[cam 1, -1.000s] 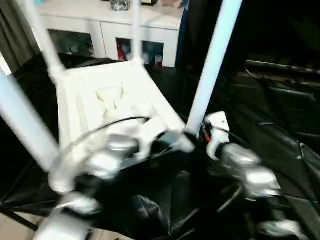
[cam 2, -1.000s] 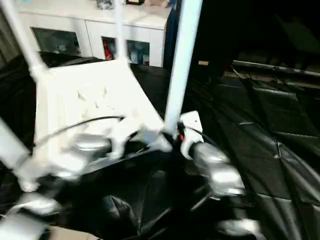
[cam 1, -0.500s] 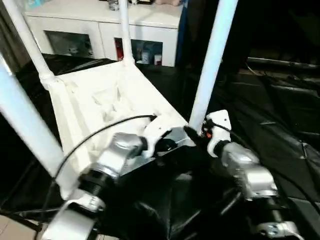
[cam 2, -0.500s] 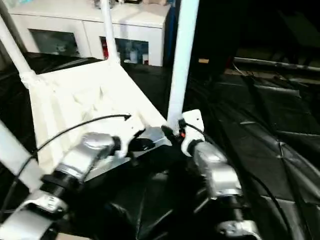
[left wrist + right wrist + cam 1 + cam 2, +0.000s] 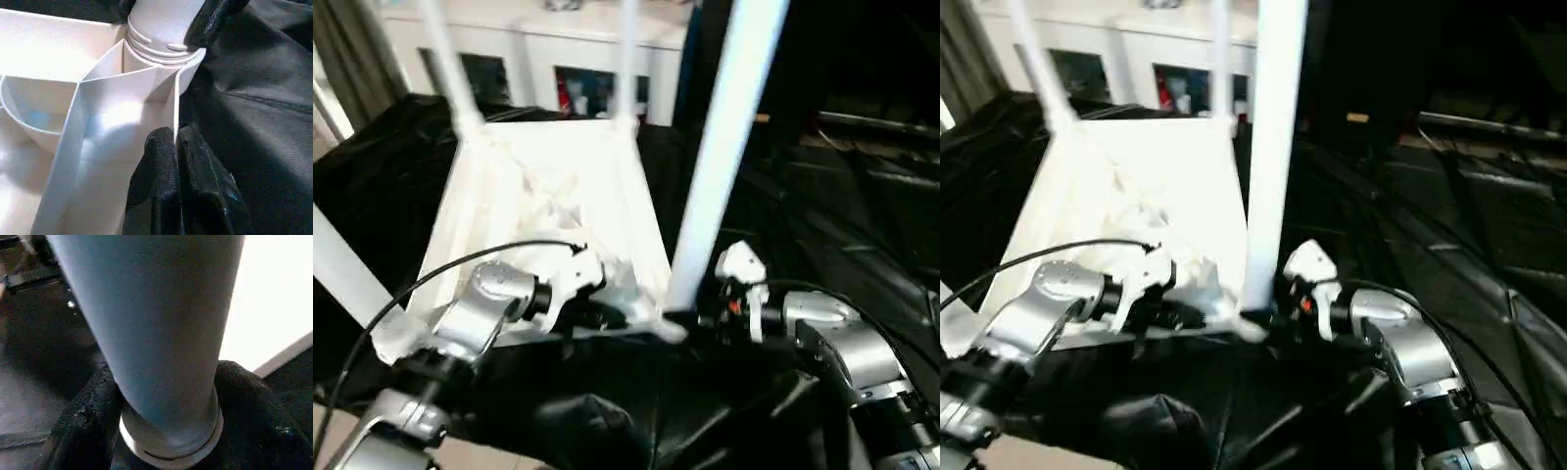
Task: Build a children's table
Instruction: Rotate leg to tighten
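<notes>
The children's table lies upside down on a black, creased sheet (image 5: 822, 196). Its white plastic top (image 5: 509, 211) is a smooth rectangle with thin, upright ribs crossing the underside and a round socket at each corner. Four long, white, tubular legs stand up from those sockets: the near right leg (image 5: 720, 157), the near left leg (image 5: 342, 264), and the far left leg (image 5: 450, 73) and far right leg (image 5: 626, 59) towards the white glass-door cabinet (image 5: 548, 59) at the back. In the left wrist view the near right socket (image 5: 161, 46) shows a ringed collar where the leg enters it. The left tool (image 5: 176, 147), with grainy black fingers, is clenched on the thin rim of the top just beside that socket. The right tool (image 5: 166, 431) grasps the near right leg at its base, one rough black finger (image 5: 85, 416) on each side of the smooth tube, above the collar. Silver cylindrical forearms reach in from the near side, a black cable (image 5: 431, 279) arching over the left one. Compared with a second ago, the top now looks squarer to the view, its far edge level, whereas it looked skewed then, though the camera may have shifted; the left forearm has swung further left, and the right tool has turned to face the leg from the right.
</notes>
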Tool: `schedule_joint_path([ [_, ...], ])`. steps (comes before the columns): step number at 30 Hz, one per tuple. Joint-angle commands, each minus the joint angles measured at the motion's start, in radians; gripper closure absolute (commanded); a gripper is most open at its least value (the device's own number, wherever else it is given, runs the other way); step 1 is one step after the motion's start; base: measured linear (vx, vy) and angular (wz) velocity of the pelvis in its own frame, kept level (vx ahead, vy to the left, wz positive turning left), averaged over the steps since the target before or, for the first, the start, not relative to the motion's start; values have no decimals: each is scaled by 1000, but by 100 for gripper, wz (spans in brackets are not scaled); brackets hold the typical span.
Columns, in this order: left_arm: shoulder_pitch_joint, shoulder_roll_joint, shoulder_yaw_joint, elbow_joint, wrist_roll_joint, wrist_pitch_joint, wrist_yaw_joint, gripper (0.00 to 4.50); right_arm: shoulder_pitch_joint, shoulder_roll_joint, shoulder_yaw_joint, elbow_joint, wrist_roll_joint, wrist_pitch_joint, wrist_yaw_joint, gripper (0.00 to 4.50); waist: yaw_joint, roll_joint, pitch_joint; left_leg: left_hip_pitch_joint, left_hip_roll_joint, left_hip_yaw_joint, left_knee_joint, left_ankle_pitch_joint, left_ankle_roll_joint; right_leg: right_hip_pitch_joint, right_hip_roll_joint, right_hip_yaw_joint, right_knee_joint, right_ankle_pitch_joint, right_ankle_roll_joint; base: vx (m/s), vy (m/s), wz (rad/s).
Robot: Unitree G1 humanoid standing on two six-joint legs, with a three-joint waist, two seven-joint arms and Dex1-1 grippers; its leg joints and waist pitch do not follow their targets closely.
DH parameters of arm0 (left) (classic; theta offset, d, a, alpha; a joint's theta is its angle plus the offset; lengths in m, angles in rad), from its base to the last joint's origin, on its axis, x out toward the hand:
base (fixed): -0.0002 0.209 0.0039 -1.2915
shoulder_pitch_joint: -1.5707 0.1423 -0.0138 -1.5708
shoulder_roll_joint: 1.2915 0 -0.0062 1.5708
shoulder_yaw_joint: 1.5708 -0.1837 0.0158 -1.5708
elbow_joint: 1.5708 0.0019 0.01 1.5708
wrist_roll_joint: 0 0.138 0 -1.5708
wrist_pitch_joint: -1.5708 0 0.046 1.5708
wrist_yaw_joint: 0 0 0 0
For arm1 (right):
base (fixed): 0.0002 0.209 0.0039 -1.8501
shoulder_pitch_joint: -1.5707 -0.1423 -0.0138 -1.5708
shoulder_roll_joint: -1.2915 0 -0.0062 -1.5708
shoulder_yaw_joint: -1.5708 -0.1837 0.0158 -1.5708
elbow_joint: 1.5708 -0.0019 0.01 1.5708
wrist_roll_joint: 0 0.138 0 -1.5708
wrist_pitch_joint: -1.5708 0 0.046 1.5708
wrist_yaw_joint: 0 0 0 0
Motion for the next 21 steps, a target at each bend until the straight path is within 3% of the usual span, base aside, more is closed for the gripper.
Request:
schedule_joint_path([
  [1, 8, -17, -35, -40, -38, 13, -33, 450, -3, 1, 43, 7, 10, 15, 30, 177, 1, -4, -48, -6, 46, -9, -60, -104, 60, 51, -90, 56, -65, -116, -201, 0, 0, 0],
  [9, 11, -15, -27, -33, -30, 8, -25, 450, -21, 15, 59, 28, 10, 19, 46, 211, 2, -5, -49, -7, 43, -11, -59, -101, 49, 53, -90, 56, -65, -142, -184, 0, 0, 0],
  [10, 8, -17, -23, -28, -26, 8, -17, 450, -20, 24, 52, 32, 4, 14, 30, 212, 2, 11, -50, -6, 43, -12, -58, -106, 44, 51, -90, 56, -65, -134, -187, 0, 0, 0],
  [11, 7, -18, -23, -25, -24, 8, -13, 450, -19, 27, 50, 33, 3, 12, 25, 212, 0, 3, -50, -6, 43, -11, -58, -111, 42, 53, -88, 56, -65, -126, -189, 0, 0, 0],
  [13, 1, -28, -20, -12, -12, 11, 17, 450, -14, 40, 37, 40, -2, 5, -7, 212, 0, 2, -50, -7, 42, -11, -58, -110, 41, 54, -88, 55, -64, -122, -191, 0, 0, 0],
  [14, -5, -35, -18, -3, -5, 13, 36, 450, -11, 47, 30, 43, -4, 2, -25, 212, -1, 7, -48, -6, 42, -11, -58, -122, 37, 52, -88, 55, -68, -132, -191, 0, 0, 0],
  [15, -20, -56, -9, 23, 9, 20, 86, 450, -9, 71, 13, 61, -18, 1, -87, 213, 1, 19, -48, -6, 42, -13, -59, -132, 30, 52, -89, 55, -67, -141, -192, 0, 0, 0],
  [18, -66, -123, 12, 94, 47, 43, 234, 450, -22, 160, -50, 150, -56, 12, -314, 216, -3, 1, -40, -2, 39, -14, -67, -197, 2, 49, -91, 55, -86, -308, -150, 0, 0, 0],
  [20, -79, -143, 17, 114, 58, 48, 277, 450, -30, 189, -73, 180, -62, 18, -385, 229, -6, 7, -37, 2, 36, -17, -70, -226, -11, 45, -94, 53, -94, -395, -129, 0, 0, 0],
  [21, -93, -164, 24, 133, 66, 55, 319, 450, -40, 217, -93, 209, -67, 24, -451, 233, -7, 3, -39, -1, 35, -22, -73, -238, -16, 53, -98, 50, -100, -465, -94, 0, 0, 0],
])
